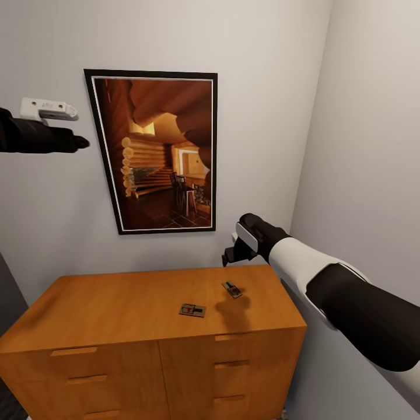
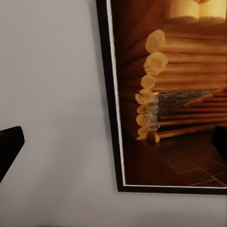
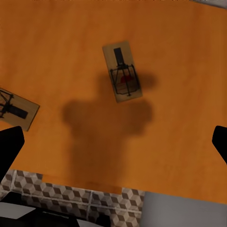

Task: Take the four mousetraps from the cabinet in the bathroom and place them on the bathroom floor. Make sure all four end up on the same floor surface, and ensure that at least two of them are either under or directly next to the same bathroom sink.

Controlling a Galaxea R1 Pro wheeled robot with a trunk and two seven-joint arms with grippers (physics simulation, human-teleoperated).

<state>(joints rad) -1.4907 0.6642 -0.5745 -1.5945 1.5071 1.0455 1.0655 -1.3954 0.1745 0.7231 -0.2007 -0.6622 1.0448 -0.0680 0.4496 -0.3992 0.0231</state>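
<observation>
Two mousetraps lie on top of the orange-brown cabinet (image 1: 116,303): one (image 1: 192,310) near its middle right, the other (image 1: 232,289) further right and back. My right gripper (image 1: 229,257) hangs open above that right part, a short way over the top, holding nothing. In the right wrist view one mousetrap (image 3: 122,71) with a red spot lies ahead of the open right gripper (image 3: 113,142), a second mousetrap (image 3: 14,109) off to one side. My left gripper (image 1: 81,142) is raised high beside the framed picture, open and empty; its fingers (image 2: 9,146) frame the wall.
A dark-framed log-cabin picture (image 1: 157,151) hangs on the wall above the cabinet. A side wall (image 1: 373,146) stands close on the right. Cube-patterned floor tiles (image 3: 71,194) show past the cabinet's edge. Drawer fronts with bar handles (image 1: 231,364) face me.
</observation>
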